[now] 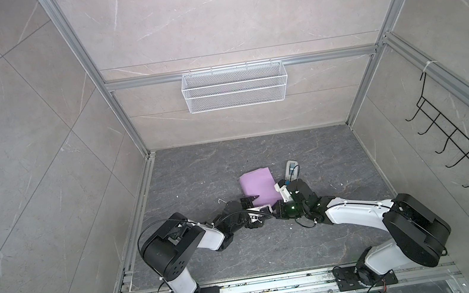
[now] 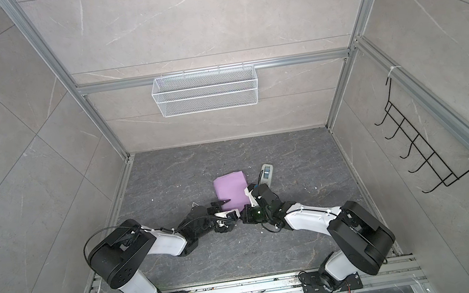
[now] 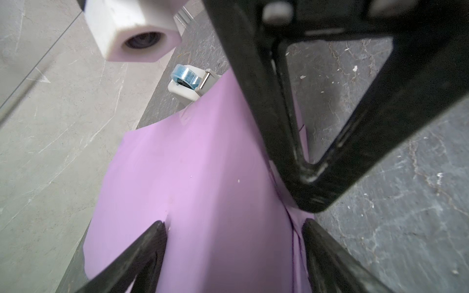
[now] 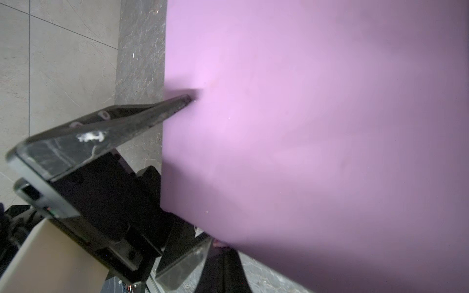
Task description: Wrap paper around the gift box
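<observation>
The paper shows its lilac face and is folded into a box-shaped parcel on the dark table in both top views; the gift box is hidden under it. My left gripper is open at the parcel's near left corner. One fingertip presses a dent into the paper's top face and the other lies low along the side by the table. My right gripper is at the parcel's near right corner, shut on a pinkish edge of the paper. Its black finger ends just beyond my left fingers.
A grey-white tape dispenser with a blue roll lies just right of the parcel's far corner. A white wire basket hangs on the back wall and a black hook rack on the right wall. The two arms nearly meet below the parcel.
</observation>
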Robot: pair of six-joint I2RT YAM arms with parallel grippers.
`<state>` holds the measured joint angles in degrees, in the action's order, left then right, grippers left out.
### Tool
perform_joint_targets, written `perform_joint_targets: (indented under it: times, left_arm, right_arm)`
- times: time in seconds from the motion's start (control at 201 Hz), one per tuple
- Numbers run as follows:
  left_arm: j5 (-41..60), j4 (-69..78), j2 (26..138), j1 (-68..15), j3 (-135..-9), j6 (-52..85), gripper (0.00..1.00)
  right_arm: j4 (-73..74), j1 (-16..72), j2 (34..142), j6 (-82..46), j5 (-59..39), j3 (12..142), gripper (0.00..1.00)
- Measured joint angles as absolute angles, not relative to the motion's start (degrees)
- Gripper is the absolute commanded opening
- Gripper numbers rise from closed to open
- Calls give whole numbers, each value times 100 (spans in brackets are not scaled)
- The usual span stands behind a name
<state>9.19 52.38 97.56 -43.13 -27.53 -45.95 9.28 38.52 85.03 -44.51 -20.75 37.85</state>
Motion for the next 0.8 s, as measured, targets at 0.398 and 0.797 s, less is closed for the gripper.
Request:
perform_joint_targets:
  times: [0.398,0.797]
  left_arm:
    - [919,5240,9756,-4313,-2753,-4582,84]
    - [915,5245,9756,-4309,-2757,-4556,84]
  right_arm:
    - [1066,3857,8503,-4569,-2080,3795,2]
    - [1229,3798,8503,-4696,-2185,3795,1]
